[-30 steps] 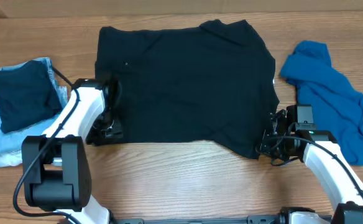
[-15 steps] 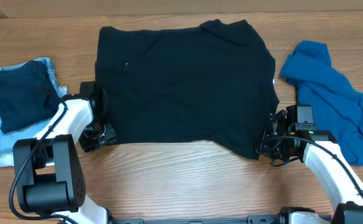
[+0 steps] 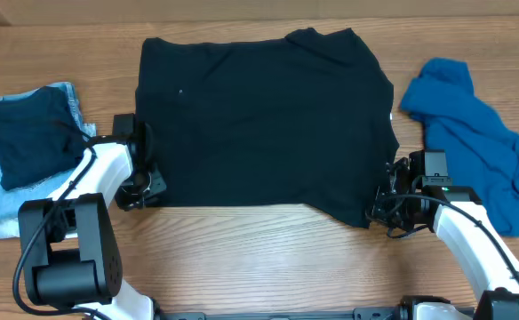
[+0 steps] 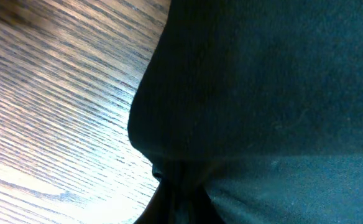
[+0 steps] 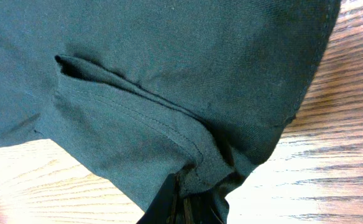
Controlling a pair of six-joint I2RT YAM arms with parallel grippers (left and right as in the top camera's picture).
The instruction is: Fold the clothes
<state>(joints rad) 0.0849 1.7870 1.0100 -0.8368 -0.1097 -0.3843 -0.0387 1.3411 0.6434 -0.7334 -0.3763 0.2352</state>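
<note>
the large plain black fabric shirt [image 3: 264, 124] lies spread flat on the wooden table [image 3: 268, 267], its long axis running left to right between the arms. the left gripper [image 3: 146, 188] is pinched on its near-left corner and the right gripper [image 3: 382, 213] on its near-right corner (hem bunched in the jaws), so the cloth stretches away from both, toward the far edge

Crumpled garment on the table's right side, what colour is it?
The crumpled garment is plain teal-blue, best seen in the overhead view.
</note>
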